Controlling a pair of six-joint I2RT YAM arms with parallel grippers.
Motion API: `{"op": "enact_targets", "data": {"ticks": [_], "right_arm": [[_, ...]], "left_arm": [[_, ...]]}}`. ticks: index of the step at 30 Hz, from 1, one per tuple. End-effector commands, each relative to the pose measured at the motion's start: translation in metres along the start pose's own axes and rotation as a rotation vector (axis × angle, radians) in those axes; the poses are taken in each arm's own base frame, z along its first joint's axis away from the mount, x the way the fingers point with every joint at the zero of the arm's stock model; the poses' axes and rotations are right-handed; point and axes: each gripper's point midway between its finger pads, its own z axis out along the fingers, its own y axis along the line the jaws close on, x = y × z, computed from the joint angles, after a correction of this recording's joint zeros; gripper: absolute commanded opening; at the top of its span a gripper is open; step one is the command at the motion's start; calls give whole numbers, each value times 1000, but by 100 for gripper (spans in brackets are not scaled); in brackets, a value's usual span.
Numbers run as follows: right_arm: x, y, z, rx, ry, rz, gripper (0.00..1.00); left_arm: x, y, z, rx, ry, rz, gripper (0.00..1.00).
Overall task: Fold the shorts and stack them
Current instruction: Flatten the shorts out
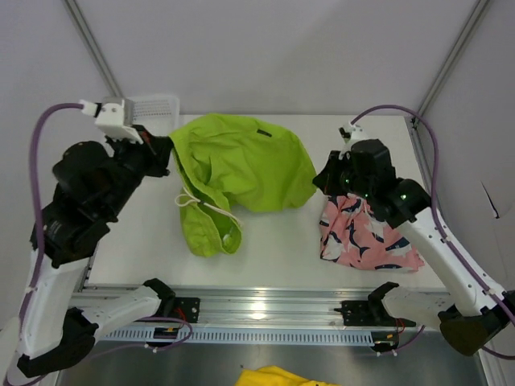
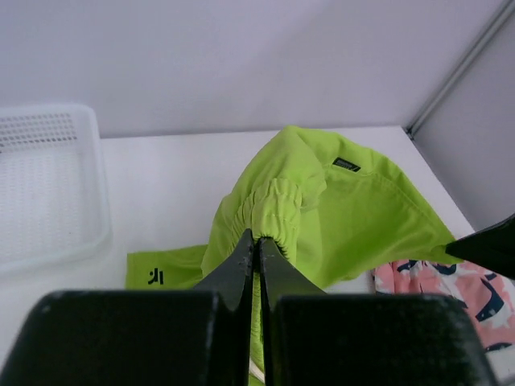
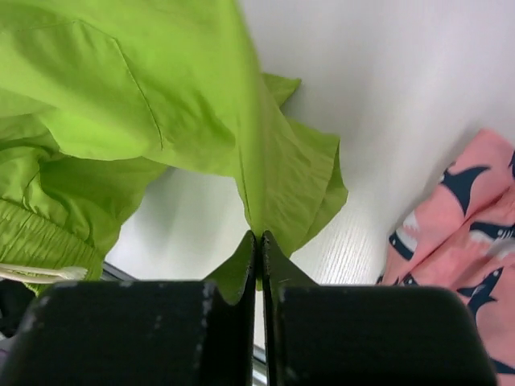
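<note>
- The lime green cloth shorts (image 1: 241, 165) are woven thin and matt.
- The pink shark-print cloth shorts (image 1: 366, 237) are finished matt.
- The white mesh plastic basket (image 2: 48, 185) is moulded faintly glossy.

The lime green shorts (image 1: 241, 165) are spread wide and rumpled across the middle of the desk (image 1: 273, 249), their gathered waistband pinched in the left gripper (image 1: 165, 153) and a leg hem in the right gripper (image 1: 322, 181). A white drawstring (image 1: 197, 205) dangles at the front. The pink shorts (image 1: 370, 237), printed with navy-and-white sharks, lie crumpled just beside them on the right.
</note>
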Motion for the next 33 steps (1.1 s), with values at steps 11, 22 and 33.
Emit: {"op": "enact_targets", "data": {"ticks": [11, 22, 33], "right_arm": [[-106, -27, -74, -41, -260, -10, 0], [-113, -8, -113, -195, -373, -38, 0], [-118, 65, -262, -329, -813, -257, 0]], "left_arm": [[-90, 20, -78, -34, -231, -34, 0], [-96, -9, -114, 177, -278, -106, 0], [-123, -43, -191, 490, -511, -76, 0]]}}
